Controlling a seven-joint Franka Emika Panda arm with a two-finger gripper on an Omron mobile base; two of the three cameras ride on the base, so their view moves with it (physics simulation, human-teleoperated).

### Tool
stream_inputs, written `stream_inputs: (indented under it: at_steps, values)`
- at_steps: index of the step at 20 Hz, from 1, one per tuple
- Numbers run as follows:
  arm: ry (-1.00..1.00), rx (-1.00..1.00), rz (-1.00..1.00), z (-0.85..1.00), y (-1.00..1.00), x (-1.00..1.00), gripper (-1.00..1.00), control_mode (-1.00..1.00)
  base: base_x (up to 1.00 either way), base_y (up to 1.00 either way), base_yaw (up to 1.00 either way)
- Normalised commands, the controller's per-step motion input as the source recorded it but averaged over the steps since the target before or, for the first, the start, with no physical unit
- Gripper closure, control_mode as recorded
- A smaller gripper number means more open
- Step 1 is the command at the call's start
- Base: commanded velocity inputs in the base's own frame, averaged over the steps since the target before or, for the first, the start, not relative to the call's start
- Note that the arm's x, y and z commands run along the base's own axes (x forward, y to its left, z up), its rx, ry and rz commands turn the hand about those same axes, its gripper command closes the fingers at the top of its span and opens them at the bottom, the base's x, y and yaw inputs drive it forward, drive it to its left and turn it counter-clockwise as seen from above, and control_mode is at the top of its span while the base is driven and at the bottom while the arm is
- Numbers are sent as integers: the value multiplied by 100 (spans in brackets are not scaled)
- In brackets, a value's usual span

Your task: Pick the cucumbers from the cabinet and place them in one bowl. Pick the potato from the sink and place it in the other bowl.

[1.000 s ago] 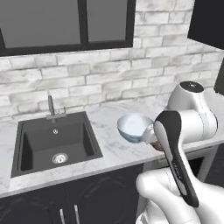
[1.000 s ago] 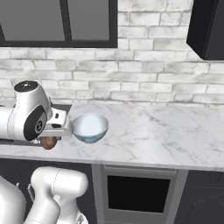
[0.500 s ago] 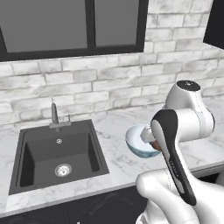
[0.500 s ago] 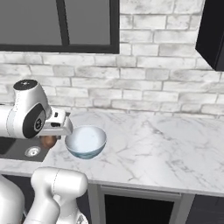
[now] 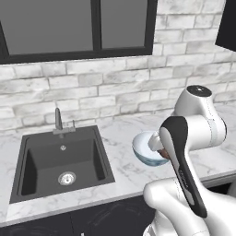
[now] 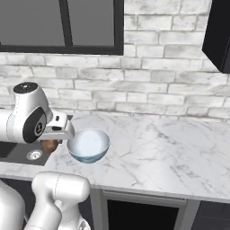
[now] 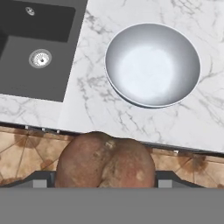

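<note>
A rendered home kitchen, white marble-veined counter (image 6: pixel 170 152), dark grey rectangular sink basin (image 5: pixel 62 161) with round silver drain (image 5: pixel 67 178) and slim grey faucet (image 5: pixel 58 119), whitewashed brick backsplash (image 6: pixel 157 85), dark-framed window (image 5: pixel 78 27), black wall cabinet (image 6: pixel 218 33), terracotta tiled floor (image 7: pixel 17 153)

Rough potato (image 7: pixel 106 159) – glossy bowl (image 7: pixel 152 64) (marble counter (image 7: pixel 89 94)).

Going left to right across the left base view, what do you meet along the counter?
Dark grey rectangular sink with its round silver drain → slim grey curved faucet at its back edge → pale blue bowl with whitish inside → small brown potato beside the white arm.
</note>
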Motion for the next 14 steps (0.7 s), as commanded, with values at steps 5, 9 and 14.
stream_inputs:
  at_steps: [5, 9, 14]
  values:
    - [0, 0, 0, 0, 0, 0, 100, -100, 0, 0, 0]
    - [0, 0, 2, 0, 0, 24, 100, -100, 0, 0, 0]
    - [3, 0, 5, 0, -11, 60, 100, -100, 0, 0, 0]
